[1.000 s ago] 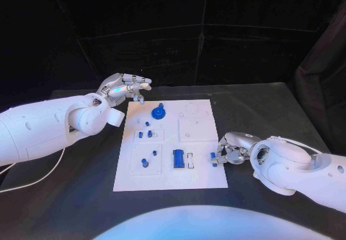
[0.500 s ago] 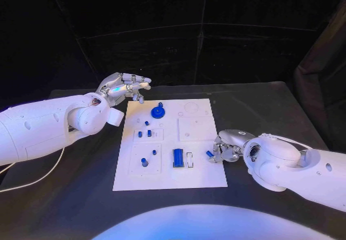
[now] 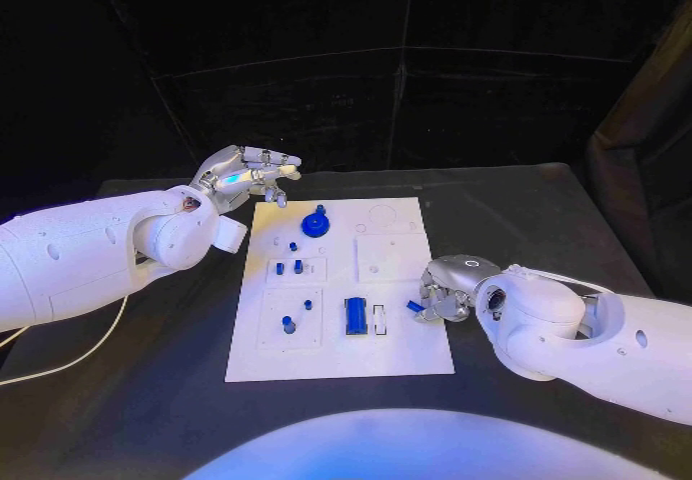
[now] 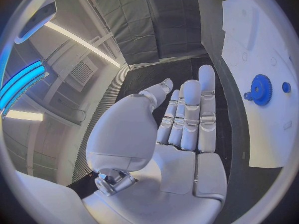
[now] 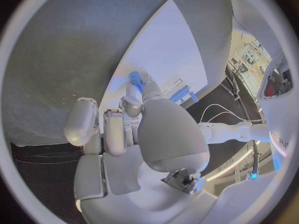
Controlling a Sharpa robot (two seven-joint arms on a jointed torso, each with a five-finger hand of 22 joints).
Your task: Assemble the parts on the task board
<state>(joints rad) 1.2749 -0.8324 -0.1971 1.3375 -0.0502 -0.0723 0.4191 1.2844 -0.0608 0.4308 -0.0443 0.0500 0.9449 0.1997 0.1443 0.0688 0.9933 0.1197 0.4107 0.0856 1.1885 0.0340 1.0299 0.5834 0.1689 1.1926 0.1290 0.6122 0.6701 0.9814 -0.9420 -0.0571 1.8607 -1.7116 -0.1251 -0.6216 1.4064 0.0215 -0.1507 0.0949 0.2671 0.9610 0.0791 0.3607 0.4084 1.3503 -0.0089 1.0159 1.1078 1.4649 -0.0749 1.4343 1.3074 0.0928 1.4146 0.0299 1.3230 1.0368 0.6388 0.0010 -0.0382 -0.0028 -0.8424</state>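
Right hand (image 3: 441,297) pinches a small blue part (image 3: 415,306) between thumb and fingertips, low over the task board (image 3: 346,350) near its 4 o'clock edge, just beside the blue rectangular block (image 3: 355,316) and the white slot (image 3: 381,320). Looks like the carry-to-seat step. Next: align the part over its socket, then press down. Left hand (image 3: 248,172) sits off the board's 11 o'clock corner, fingers loosely curled, holding nothing; blue gear (image 4: 260,89) is near it.

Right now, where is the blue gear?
In the head view the blue gear stands on the far part of the task board, toward its left side, just right of the left hand, which holds nothing.
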